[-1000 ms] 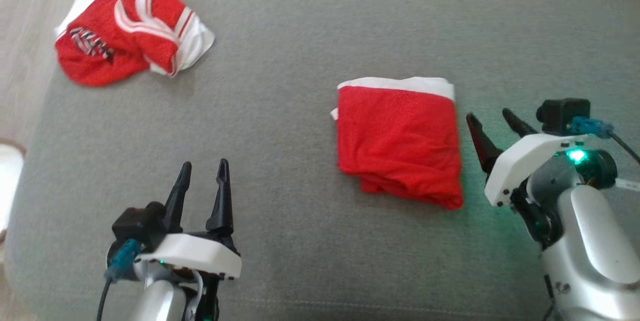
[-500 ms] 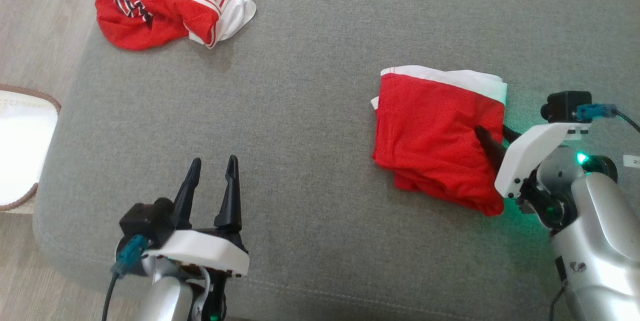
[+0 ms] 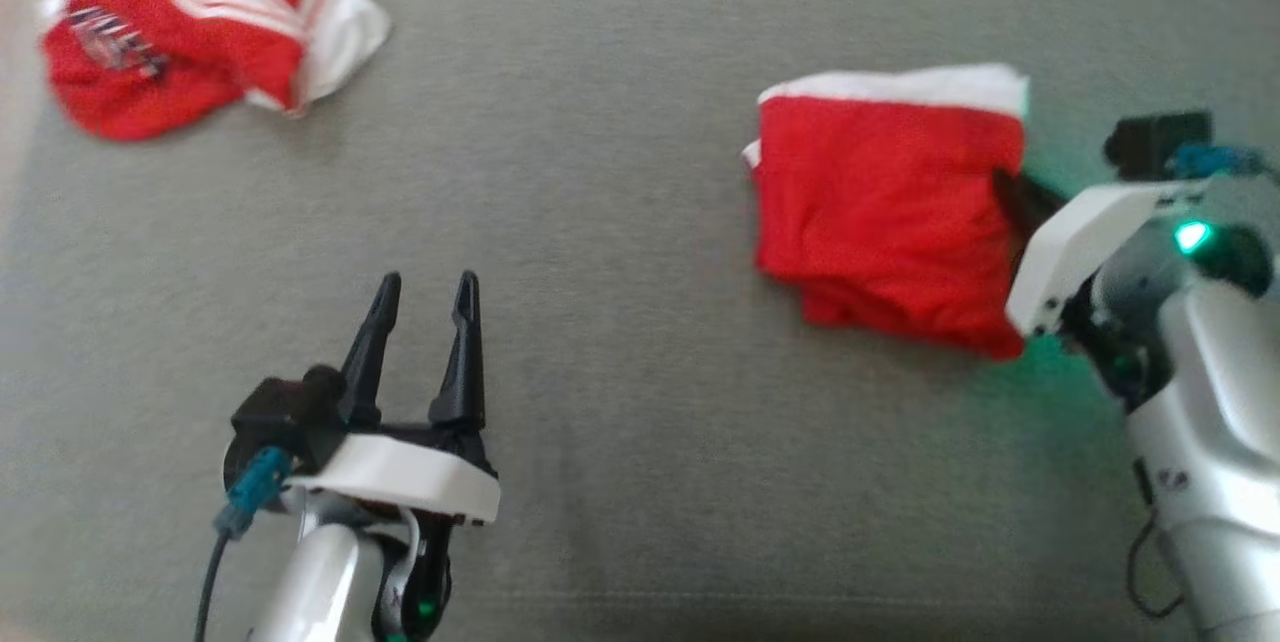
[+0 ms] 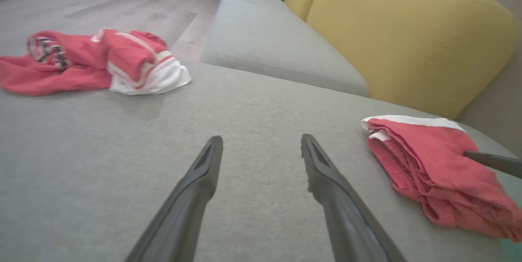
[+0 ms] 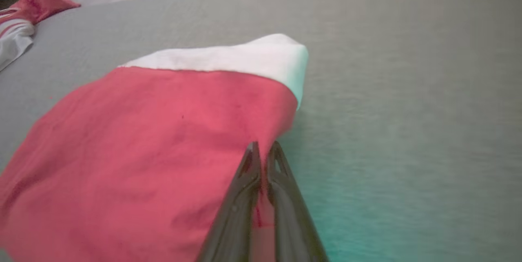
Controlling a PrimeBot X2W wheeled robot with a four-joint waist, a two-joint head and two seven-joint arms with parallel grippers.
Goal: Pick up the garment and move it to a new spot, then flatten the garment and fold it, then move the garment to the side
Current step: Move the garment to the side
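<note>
1. Since a second ago, our right gripper has gone from standing open just beside the garment to clamping its right edge. The head camera has also shifted, so the whole scene sits differently in that view.
2. In the right wrist view we see the right gripper's two dark fingers pressed together, with red cloth pinched between them.
3. Our left gripper has its fingers spread apart and holds nothing. It points across bare grey seat, well apart from the garment. We cannot tell whether it touches the seat.
4. The garment is a folded red rectangle with a white band along its far edge. It lies on the right part of the seat, and its stacked layers show along the side facing the left gripper.
5. A crumpled red and white jersey lies at the far left of the seat, well apart from both grippers.
6. In the left wrist view we see a second grey cushion, a yellow backrest and a pale wood floor beyond the seat.
7. The head view is blurred. There, the right fingertips are partly hidden by the cloth, the jersey is cut off at the top edge, and its dark print cannot be read.
</note>
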